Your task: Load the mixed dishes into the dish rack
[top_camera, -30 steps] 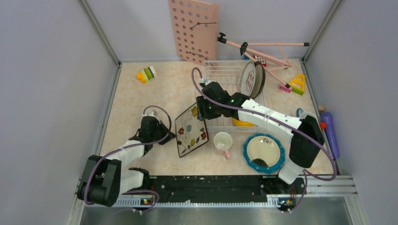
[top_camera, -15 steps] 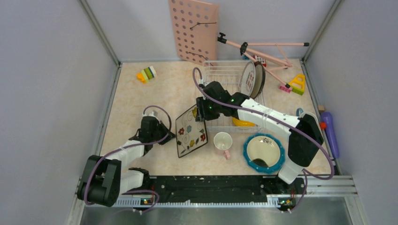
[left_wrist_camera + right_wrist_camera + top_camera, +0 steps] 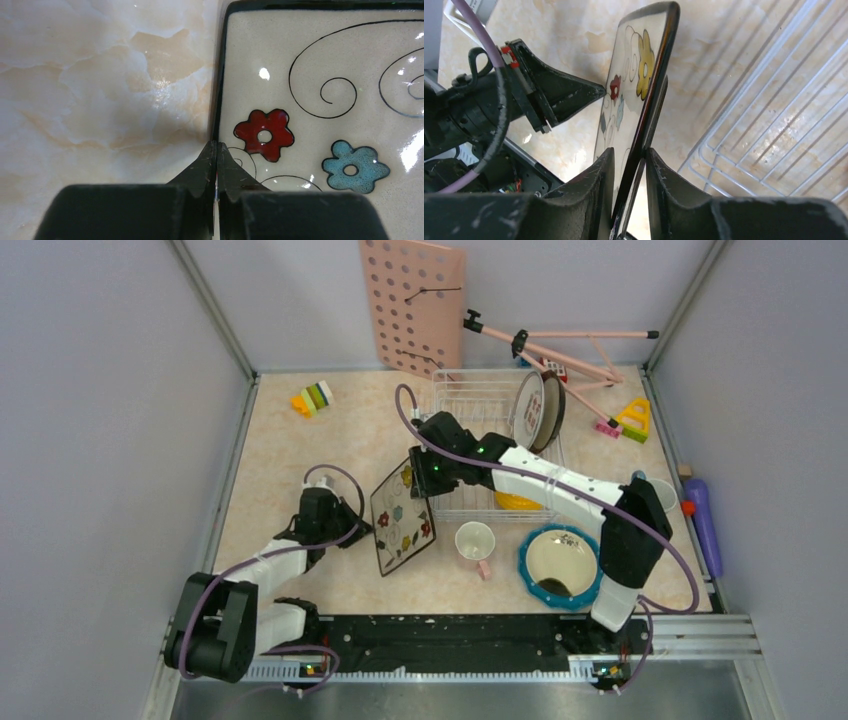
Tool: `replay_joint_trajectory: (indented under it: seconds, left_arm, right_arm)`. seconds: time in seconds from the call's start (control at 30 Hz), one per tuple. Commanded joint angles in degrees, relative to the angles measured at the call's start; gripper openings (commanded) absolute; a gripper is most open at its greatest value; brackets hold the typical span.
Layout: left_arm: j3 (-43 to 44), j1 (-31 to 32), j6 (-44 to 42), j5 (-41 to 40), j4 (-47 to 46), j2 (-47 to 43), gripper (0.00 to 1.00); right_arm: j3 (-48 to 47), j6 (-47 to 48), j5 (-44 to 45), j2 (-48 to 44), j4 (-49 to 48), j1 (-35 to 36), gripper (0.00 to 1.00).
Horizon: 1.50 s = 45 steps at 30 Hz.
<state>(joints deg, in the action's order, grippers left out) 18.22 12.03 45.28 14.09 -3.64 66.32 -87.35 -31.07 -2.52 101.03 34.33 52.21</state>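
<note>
Clenched on nothing, the left gripper (image 3: pixel 216 152) touches the left edge of the square floral plate (image 3: pixel 403 517), which is tilted up just left of the dish rack (image 3: pixel 465 400). The right gripper (image 3: pixel 630 157) pinches its far edge. Next, probably: lift it right, into the rack.

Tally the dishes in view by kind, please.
Plates: 3, white round plate with red pattern, brown round plate, square floral plate
Bowls: 1, yellow-orange bowl
Cups: 2, pink cup, small blue cup
Shallow dishes: 1, teal dotted dish with cream inside
Total: 7
</note>
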Motion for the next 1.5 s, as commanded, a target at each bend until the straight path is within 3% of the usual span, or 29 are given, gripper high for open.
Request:
replay_joint_trajectory:
  seconds: [0.0,0.47,0.53,0.63,0.77,1.0,1.47]
  left_arm:
    - [-0.37,0.51,-0.72,0.48,2.61,-1.32,0.04]
    - [-1.54,0.45,-0.62,0.45,0.46,-0.28,0.03]
    - [-1.76,0.46,-0.58,0.58,-0.22,0.38,0.03]
    - [-1.75,0.45,-0.55,0.89,-0.62,1.08,0.03]
    - [-1.02,0.45,-0.76,1.35,0.76,-0.19,0.02]
    - [4.89,0.45,-2.16,-1.21,13.88,-9.34,0.03]
    - [18.77,0.45,-3.62,-17.43,34.58,-33.32,0.08]
  right_arm:
    - [-4.18,-1.14,-3.97,2.48,-3.02,4.37,0.26]
    - [-5.33,-3.03,-8.2,8.04,-5.78,5.98,0.29]
    - [-5.73,-3.09,-8.71,8.85,-5.99,6.2,0.24]
    - [-6.56,-2.94,-7.44,9.09,-5.44,6.33,0.01]
    - [-8.62,-1.85,-2.62,8.03,-3.11,6.34,0.0]
    - [-19.17,3.3,5.04,7.58,5.14,6.01,0.0]
    - [-42.47,8.5,11.23,8.99,15.66,4.34,0.0]
